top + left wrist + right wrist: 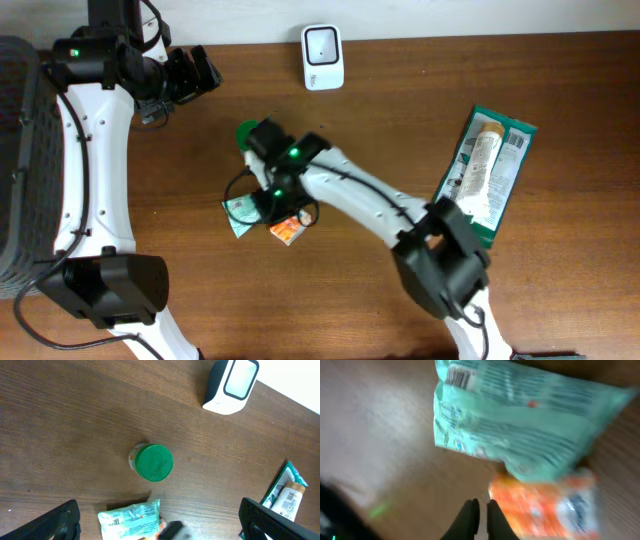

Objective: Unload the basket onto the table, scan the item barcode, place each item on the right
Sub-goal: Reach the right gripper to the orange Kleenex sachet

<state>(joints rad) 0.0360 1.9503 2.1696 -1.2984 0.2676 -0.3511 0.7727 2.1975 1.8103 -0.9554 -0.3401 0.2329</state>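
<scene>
A mint-green snack packet [520, 425] lies flat on the wooden table, its barcode [459, 377] facing up at one corner. An orange packet [545, 505] lies against it. My right gripper [481, 515] hovers just above the table beside the orange packet, shut with nothing between its fingers. From overhead the right gripper [262, 207] sits over the mint packet [240, 213] and the orange packet [287, 231]. The white scanner [323, 57] stands at the table's far edge. My left gripper [192, 74] is at the far left, wide open and empty. The left wrist view blurs the right arm.
A jar with a green lid [250, 133] stands just behind the right gripper. A long green package holding a bottle [487, 172] lies at the right. A dark basket [18, 160] fills the left edge. In the left wrist view the jar [154, 462] and scanner [231, 385] appear.
</scene>
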